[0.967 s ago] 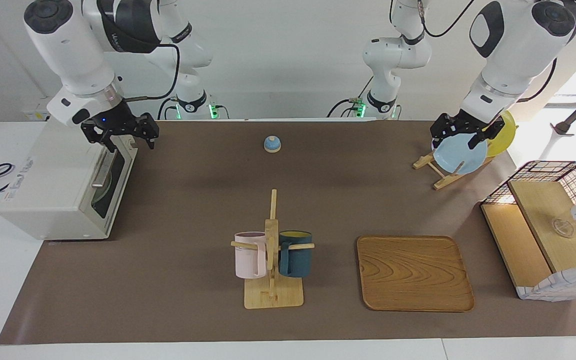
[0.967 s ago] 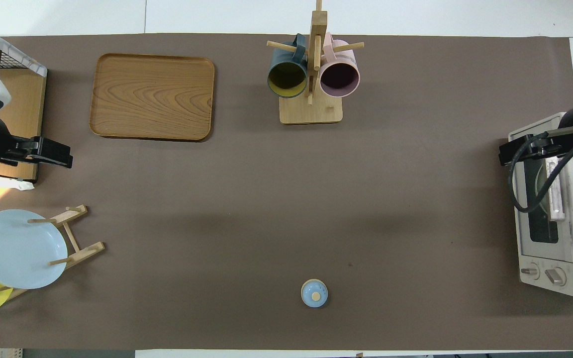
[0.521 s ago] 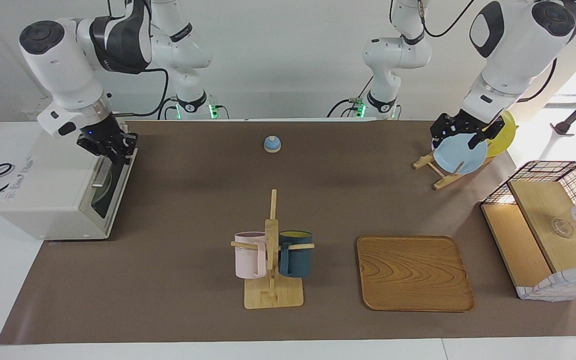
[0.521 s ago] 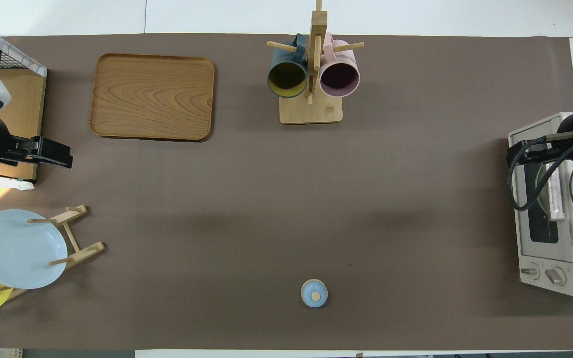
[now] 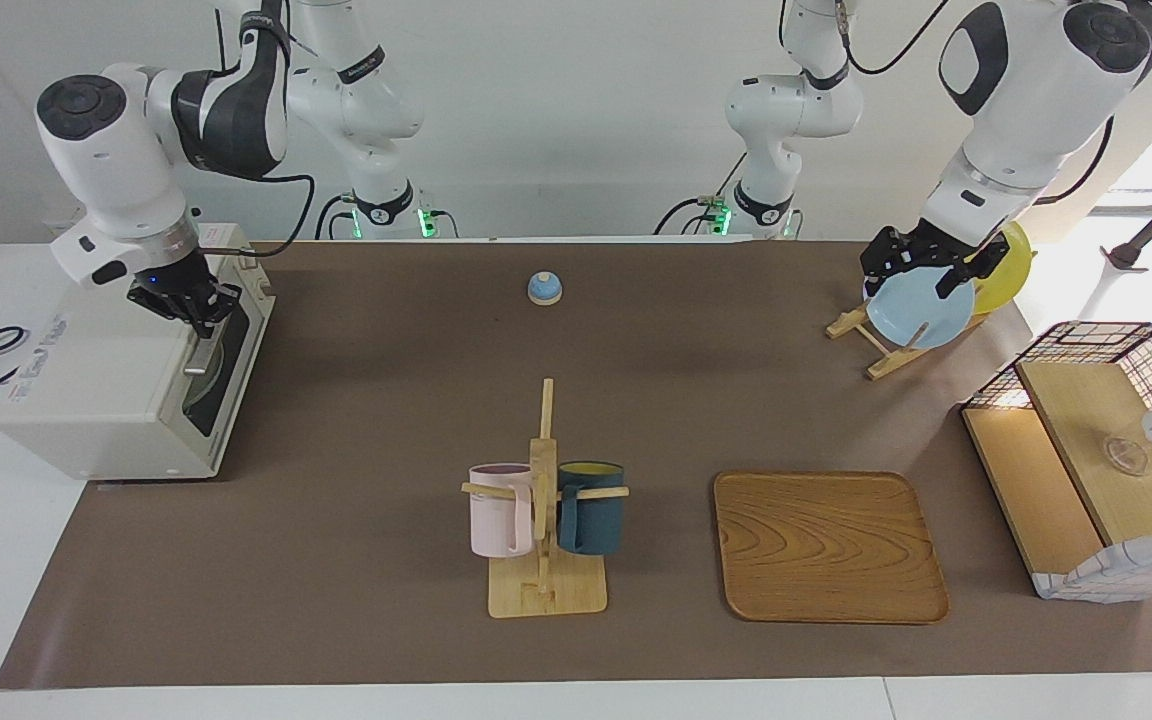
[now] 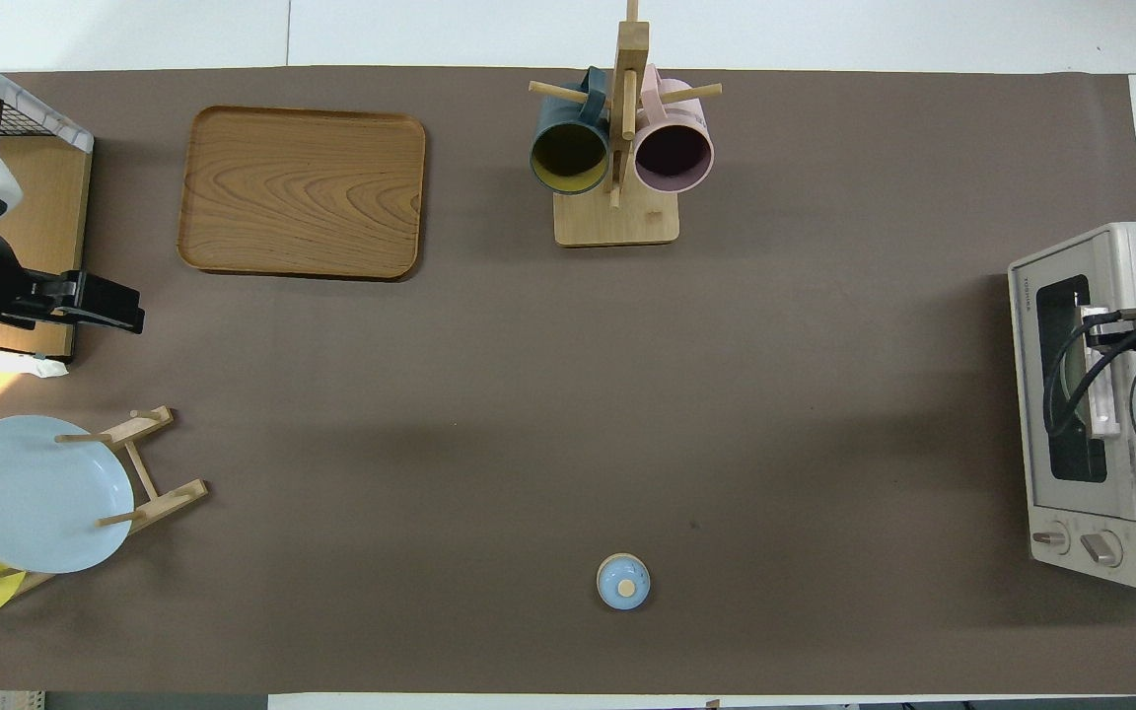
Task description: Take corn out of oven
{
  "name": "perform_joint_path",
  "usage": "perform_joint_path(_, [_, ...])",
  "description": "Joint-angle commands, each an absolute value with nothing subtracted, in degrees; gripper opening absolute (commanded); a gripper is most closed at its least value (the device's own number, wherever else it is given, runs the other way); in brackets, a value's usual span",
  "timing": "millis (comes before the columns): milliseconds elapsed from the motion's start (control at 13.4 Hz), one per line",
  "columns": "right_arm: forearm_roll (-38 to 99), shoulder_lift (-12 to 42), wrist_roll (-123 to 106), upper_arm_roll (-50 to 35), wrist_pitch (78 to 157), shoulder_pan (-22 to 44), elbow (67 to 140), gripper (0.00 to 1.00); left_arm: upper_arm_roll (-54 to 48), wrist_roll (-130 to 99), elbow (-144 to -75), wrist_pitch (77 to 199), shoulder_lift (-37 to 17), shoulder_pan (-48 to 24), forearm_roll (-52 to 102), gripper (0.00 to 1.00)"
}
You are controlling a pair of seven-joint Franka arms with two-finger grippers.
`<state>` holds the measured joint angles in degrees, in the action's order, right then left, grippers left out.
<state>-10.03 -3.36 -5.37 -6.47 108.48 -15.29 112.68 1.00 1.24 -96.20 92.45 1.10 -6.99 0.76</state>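
Sitting at the right arm's end of the table (image 5: 416,640): oven (image 5: 96,390), door closed, glass front facing the table's middle, long axis running nearer-to-farther from the robots. Corn not showing in either view; presumably inside, so its pointing and long axis not readable.

Step in hand, judging by the pose: getting the door open. Right claw (image 5: 191,305) closing down at the top of the door, fingertips shut, seemingly pinching the handle (image 6: 1105,380); actual contact hard to confirm from here. Next move calling for a pull outward and down along the door's hinge arc, keeping the grip square on the bar, then going in for the corn.

Left claw (image 5: 921,265) waiting over the plate rack (image 5: 876,340) at the left arm's end, jaws spread wide, holding nothing.

Risk worth noting: oven sliding on the table while pulling.
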Motion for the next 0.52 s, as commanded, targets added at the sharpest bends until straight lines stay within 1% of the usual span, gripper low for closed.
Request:
perform_joint_path(0, [-10.6,-4.1,-6.9,-7.0,110.5,-17.4,115.2,0.00,0.9,1.5,-97.0,93.2,2.0,-6.7,-0.2,1.00])
perform_joint_path(446, [-9.8,-4.1,-6.9,-7.0,111.7,-18.8,116.9,0.00,0.9,1.5,-97.0,93.2,2.0,-6.7,-0.1,1.00])
